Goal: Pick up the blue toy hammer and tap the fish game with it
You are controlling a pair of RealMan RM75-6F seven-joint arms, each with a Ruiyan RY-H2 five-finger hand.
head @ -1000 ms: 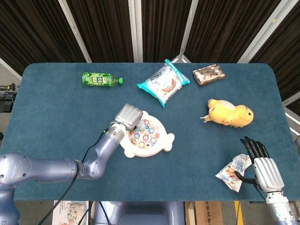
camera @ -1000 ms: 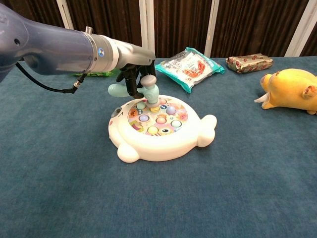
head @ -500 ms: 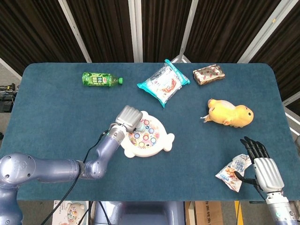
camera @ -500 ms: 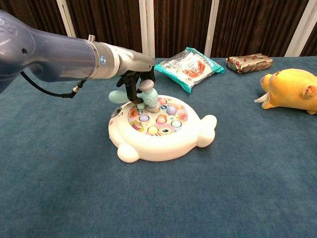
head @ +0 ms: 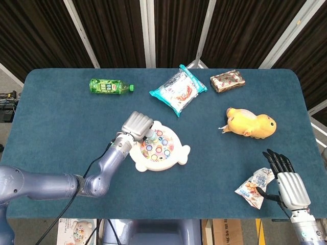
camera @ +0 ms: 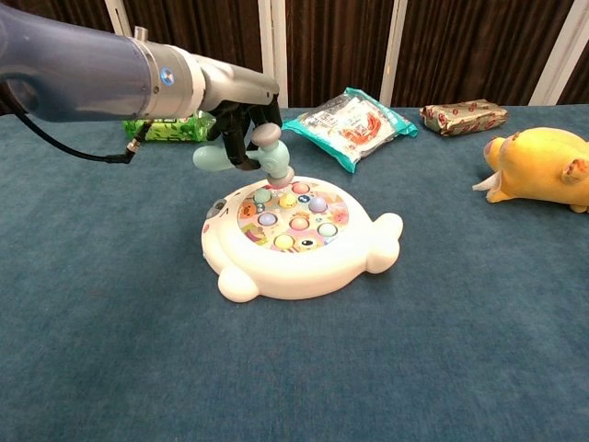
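The left hand (camera: 241, 118) grips the blue toy hammer (camera: 262, 158) with its dark fingers wrapped round the handle, and it now sits higher than half a second ago — then the hammer's head was down among the coloured pegs at the far left of the fish game (camera: 294, 235), whereas now the head hangs just above that far-left rim, its pinkish face tilted down toward the pegs without clearly touching them. In the head view the left hand (head: 136, 125) has drawn slightly left and far, with only a sliver of the hammer (head: 151, 136) showing beside its knuckles at the game's (head: 162, 151) edge. The game itself has not moved; it lies flat near the middle of the blue table (head: 61, 122). The right hand (head: 284, 178) stays at the near right corner as before, fingers spread apart and holding nothing — its dark fingers appear in the image at a small snack packet (head: 252, 186), though actual contact cannot be told. Unchanged at the far side are the green bottle (head: 109, 86) to the left, the clear snack bag (head: 178, 90) near centre and the brown wrapped pack (head: 228, 80) right of it, with the yellow plush toy (head: 251, 123) further right and nearer.
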